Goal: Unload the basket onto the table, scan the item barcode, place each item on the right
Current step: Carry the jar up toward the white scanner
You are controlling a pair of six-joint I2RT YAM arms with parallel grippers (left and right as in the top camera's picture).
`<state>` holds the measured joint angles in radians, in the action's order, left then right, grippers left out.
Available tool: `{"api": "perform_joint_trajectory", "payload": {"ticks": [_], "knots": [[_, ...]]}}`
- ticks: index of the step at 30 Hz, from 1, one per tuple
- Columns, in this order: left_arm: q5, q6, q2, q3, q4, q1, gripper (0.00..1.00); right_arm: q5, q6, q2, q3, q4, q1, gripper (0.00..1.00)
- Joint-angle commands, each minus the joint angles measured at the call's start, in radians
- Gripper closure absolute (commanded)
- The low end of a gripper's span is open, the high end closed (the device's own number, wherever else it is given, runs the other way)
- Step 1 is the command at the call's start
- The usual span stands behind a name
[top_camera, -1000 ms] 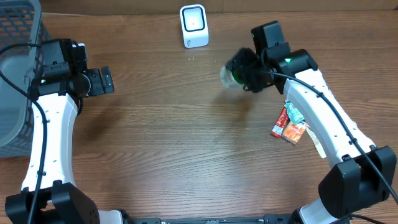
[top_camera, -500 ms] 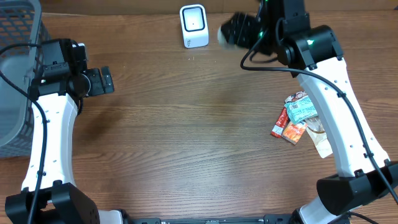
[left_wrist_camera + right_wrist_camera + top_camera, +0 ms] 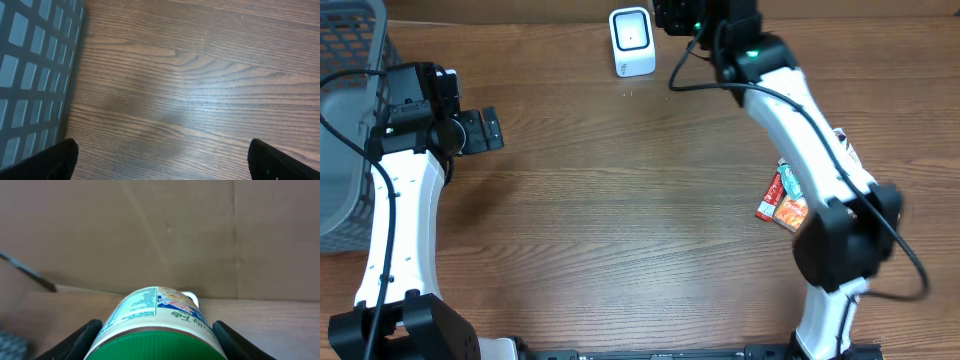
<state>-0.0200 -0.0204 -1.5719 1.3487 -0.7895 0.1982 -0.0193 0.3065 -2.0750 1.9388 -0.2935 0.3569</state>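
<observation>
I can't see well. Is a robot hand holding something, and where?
The right fingers clamp a green-lidded jar by its sides near the lid; left fingers hold nothing.

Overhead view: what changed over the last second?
The right tool, gripping the green-lidded jar, swung from right of mid-table to the far edge, now just right of the scanner. Nothing was grasped or released. The open left tool, snack packets and basket stayed put.
</observation>
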Motion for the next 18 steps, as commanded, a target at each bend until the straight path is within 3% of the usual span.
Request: {"api": "perform_joint_trajectory", "payload": {"ticks": [1, 12, 18], "knots": [[-0.003, -0.01, -0.005, 0.007, 0.001, -0.002, 0.0, 0.019, -0.024, -0.086, -0.002, 0.103, 0.003, 0.96], [-0.003, -0.01, -0.005, 0.007, 0.001, -0.002, 0.0, 0.019, -0.019, -0.379, -0.002, 0.652, 0.018, 0.96], [-0.002, -0.01, -0.005, 0.007, 0.001, -0.002, 0.0, 0.023, -0.019, -0.452, -0.002, 0.798, 0.047, 0.96]]}}
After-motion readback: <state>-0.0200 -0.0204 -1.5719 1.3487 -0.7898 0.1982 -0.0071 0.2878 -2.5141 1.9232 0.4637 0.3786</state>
